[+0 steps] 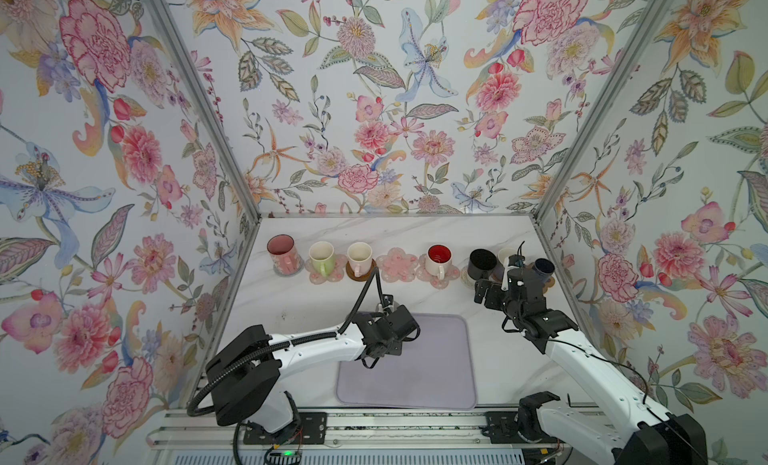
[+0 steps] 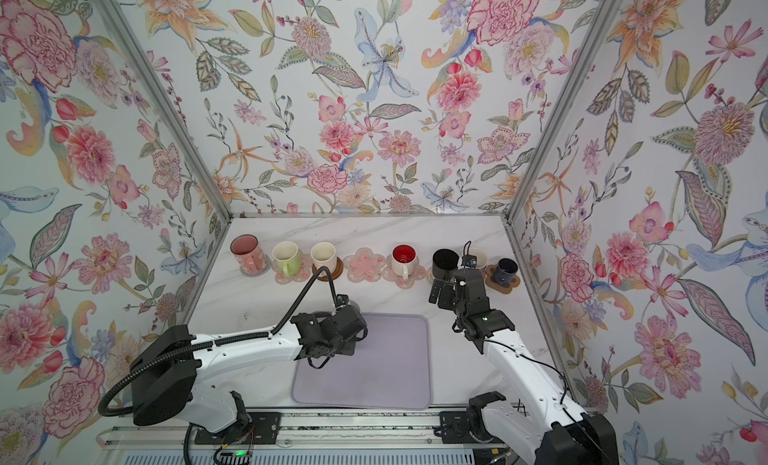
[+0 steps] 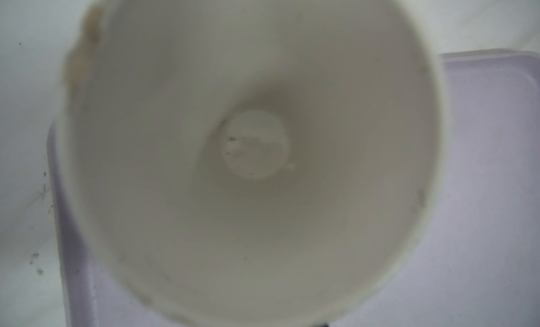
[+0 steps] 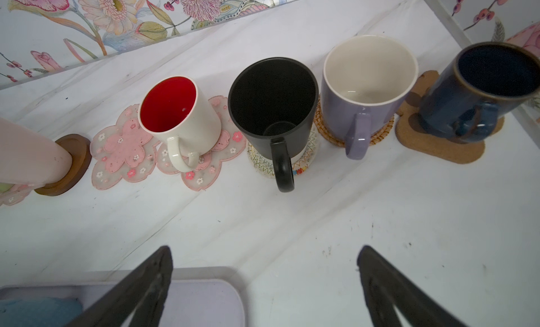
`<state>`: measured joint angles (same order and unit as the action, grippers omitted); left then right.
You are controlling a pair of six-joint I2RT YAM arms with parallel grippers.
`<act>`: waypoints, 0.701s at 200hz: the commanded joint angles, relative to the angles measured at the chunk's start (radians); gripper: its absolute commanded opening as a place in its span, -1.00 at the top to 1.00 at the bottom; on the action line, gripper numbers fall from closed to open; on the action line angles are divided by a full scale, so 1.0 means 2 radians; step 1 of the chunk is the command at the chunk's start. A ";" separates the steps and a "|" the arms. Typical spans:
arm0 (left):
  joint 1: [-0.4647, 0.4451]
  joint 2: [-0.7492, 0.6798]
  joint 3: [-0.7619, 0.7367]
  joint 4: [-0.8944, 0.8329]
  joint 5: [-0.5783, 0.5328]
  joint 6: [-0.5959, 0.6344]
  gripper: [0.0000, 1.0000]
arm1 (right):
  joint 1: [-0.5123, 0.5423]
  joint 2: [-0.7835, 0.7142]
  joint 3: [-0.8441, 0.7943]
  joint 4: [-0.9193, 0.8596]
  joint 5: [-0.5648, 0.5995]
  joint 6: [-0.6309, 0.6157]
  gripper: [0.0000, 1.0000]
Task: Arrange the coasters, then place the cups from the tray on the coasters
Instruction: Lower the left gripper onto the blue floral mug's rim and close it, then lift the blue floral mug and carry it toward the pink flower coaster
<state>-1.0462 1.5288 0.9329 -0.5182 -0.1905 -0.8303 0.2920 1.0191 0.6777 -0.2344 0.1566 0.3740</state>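
My left gripper (image 1: pixel 387 317) is at the far left corner of the lavender tray (image 1: pixel 436 367), shut on the blue cup (image 4: pixel 38 311). The left wrist view looks straight into its white inside (image 3: pixel 251 194), and the jaws are hidden. Along the back stand the pink cup (image 1: pixel 280 251), lime-green cup (image 1: pixel 322 257), cream cup (image 1: pixel 359 257), red-inside cup (image 4: pixel 178 121), black cup (image 4: pixel 271 106), lavender cup (image 4: pixel 365 85) and navy cup (image 4: pixel 482 88), each on a coaster. One pink flower coaster (image 1: pixel 400 265) lies bare between cream and red-inside. My right gripper (image 4: pixel 265 249) hovers open before the black cup.
Floral walls close the marble table (image 1: pixel 415 234) at the back and both sides. The metal rail (image 1: pixel 374 434) with both arm bases runs along the front edge. The right arm (image 1: pixel 582 359) stretches beside the tray's right edge.
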 commanded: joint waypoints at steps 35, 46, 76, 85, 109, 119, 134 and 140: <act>0.004 -0.026 0.003 -0.025 -0.021 -0.005 1.00 | -0.004 -0.004 -0.001 -0.001 -0.007 -0.003 -0.99; 0.004 -0.033 0.008 -0.033 -0.028 -0.003 1.00 | -0.006 -0.004 -0.001 -0.002 -0.008 -0.003 -0.99; 0.005 -0.055 0.028 -0.052 -0.043 0.009 1.00 | -0.006 -0.011 0.002 -0.009 -0.008 -0.006 -0.98; 0.004 -0.061 0.037 -0.055 -0.047 0.017 1.00 | -0.006 -0.014 0.002 -0.012 -0.008 -0.007 -0.98; 0.010 -0.062 0.065 -0.068 -0.054 0.040 1.00 | -0.007 -0.022 0.000 -0.021 -0.009 -0.011 -0.99; 0.016 -0.060 0.080 -0.071 -0.058 0.055 1.00 | -0.008 -0.028 -0.001 -0.024 -0.010 -0.012 -0.98; 0.030 -0.053 0.105 -0.077 -0.061 0.077 1.00 | -0.009 -0.037 -0.004 -0.031 -0.011 -0.014 -0.98; 0.037 -0.049 0.114 -0.080 -0.060 0.085 1.00 | -0.009 -0.041 -0.005 -0.033 -0.012 -0.014 -0.98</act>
<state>-1.0218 1.4376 1.0687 -0.6628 -0.2432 -0.7540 0.2813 0.9722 0.6777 -0.2642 0.1417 0.3683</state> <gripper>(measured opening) 0.175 0.992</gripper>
